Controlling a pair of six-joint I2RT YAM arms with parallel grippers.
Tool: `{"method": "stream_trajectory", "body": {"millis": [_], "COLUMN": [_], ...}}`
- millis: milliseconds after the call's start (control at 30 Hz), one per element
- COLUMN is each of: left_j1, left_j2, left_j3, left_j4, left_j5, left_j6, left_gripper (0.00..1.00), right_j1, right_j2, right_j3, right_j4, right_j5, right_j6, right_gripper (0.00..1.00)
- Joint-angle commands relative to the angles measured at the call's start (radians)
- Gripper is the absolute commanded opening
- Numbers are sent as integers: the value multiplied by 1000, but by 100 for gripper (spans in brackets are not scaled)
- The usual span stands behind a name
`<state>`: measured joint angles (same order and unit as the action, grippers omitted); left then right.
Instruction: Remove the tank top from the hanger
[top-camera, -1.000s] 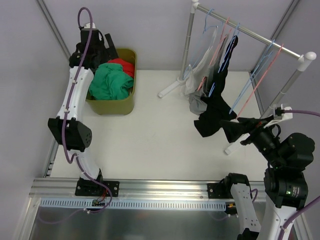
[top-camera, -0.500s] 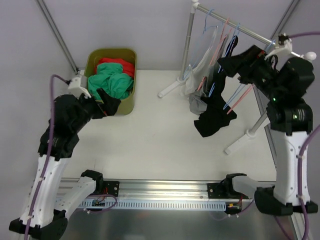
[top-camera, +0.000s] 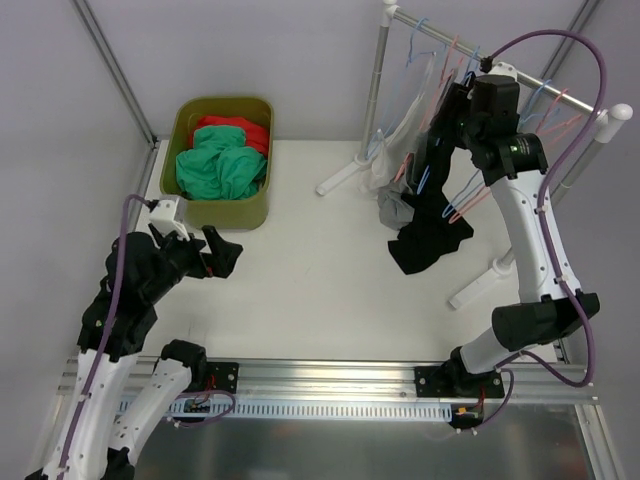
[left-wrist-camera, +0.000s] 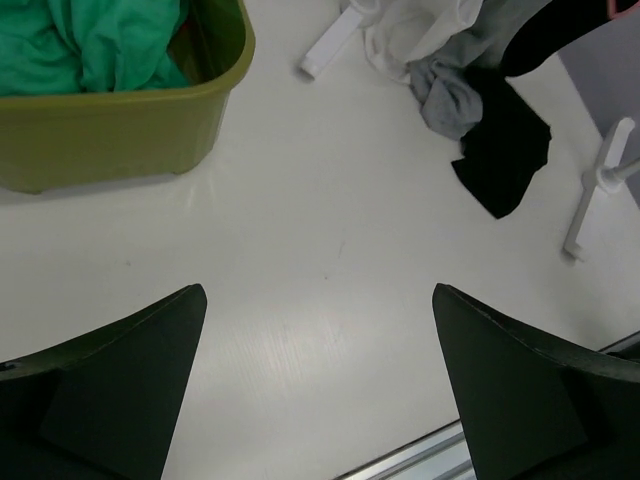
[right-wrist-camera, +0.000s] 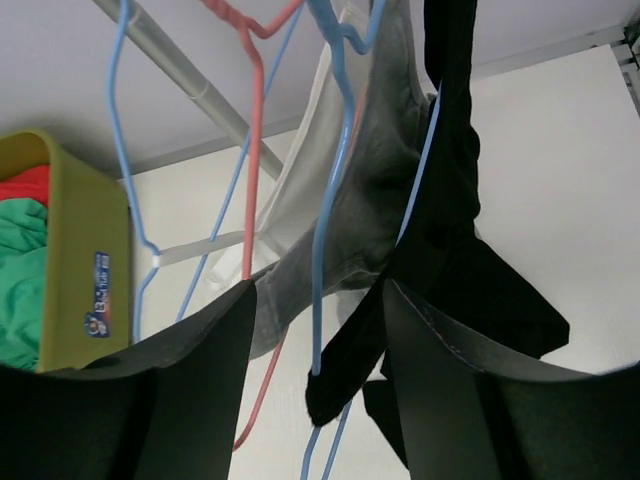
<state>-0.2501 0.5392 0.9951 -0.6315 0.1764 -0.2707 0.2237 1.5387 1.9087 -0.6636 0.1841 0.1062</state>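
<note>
Now our right gripper (right-wrist-camera: 318, 290) has moved to the rack (right-wrist-camera: 190, 85), half open and empty. The black tank top (right-wrist-camera: 450, 200), on its blue hanger (right-wrist-camera: 335, 180), hangs just ahead of its fingers (right-wrist-camera: 130, 400), so grasping looks next. Our left gripper (left-wrist-camera: 318, 292) moves high above the table, open and empty.

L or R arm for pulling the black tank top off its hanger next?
Right. The right gripper is half open up at the rack, right beside the hanging black tank top. The left gripper is open high over the table near the green bin, well away from the rack.
</note>
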Motion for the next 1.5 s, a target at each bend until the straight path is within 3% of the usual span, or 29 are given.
{"method": "stream_trajectory", "body": {"millis": [0,200,400,833,1233,1333,1467], "left_j1": [-11,-11,-12,-15,-18,-20,-20], "left_j2": [79,88,102,96,70,94,165], "left_j3": [-114,-159,-170,-170,-104,-32,123], "left_j4": [-7,3,10,23,27,36,102], "left_j5": [-35,-17,-6,61,216,271,357], "left_j6": [36,8,5,14,36,30,-14], "left_gripper": [99,99,99,99,99,98,99], "right_j1": [5,6,6,6,8,6,6], "right_j2": [29,29,-47,-256,-664,-739,-859], "right_j3": [61,26,-14,-86,-428,-465,-558], "right_j4": [24,35,84,104,30,-13,-53], "right_j5": [69,144,144,31,-432,-558,-851], "right_j6": [-16,19,61,84,39,23,4], "right_gripper": [56,15,1,0,0,0,0]}}
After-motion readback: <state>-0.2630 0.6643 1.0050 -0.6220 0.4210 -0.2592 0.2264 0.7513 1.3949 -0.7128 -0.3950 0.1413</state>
